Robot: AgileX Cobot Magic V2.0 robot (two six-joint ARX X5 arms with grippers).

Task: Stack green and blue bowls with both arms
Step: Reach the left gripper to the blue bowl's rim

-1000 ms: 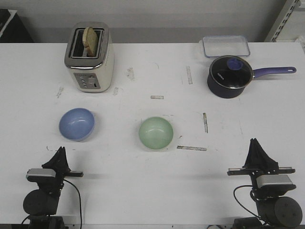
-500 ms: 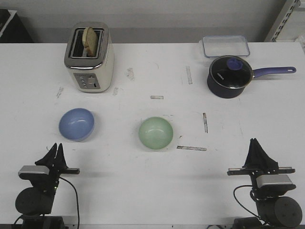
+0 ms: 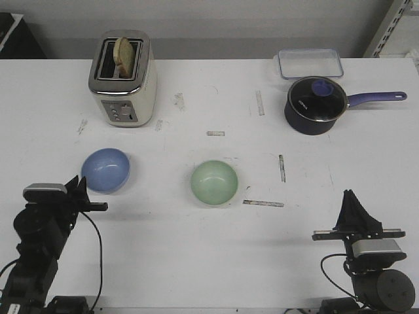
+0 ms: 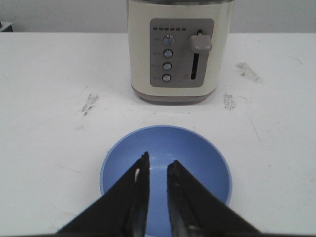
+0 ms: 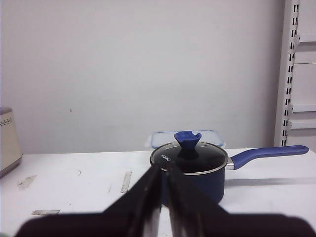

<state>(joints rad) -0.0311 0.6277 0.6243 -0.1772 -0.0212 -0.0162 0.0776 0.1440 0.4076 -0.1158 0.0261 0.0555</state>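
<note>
The light blue bowl (image 3: 105,170) sits left of centre on the white table (image 3: 196,248). The pale green bowl (image 3: 214,182) sits near the middle. My left gripper (image 3: 81,186) is raised at the blue bowl's near left rim. In the left wrist view its tips (image 4: 158,162) hang just above the blue bowl (image 4: 197,158), a narrow gap apart and empty. My right gripper (image 3: 351,197) rests at the front right, far from both bowls. In the right wrist view it (image 5: 163,168) is shut and empty.
A cream toaster (image 3: 122,78) with a slice of bread stands at the back left, behind the blue bowl (image 4: 173,54). A dark navy saucepan (image 3: 315,104) with a long handle and a clear lidded box (image 3: 309,63) stand at the back right.
My left arm has risen and moved forward and left, bringing its gripper from the front edge up to the blue bowl. The right arm and both bowls have not moved.
</note>
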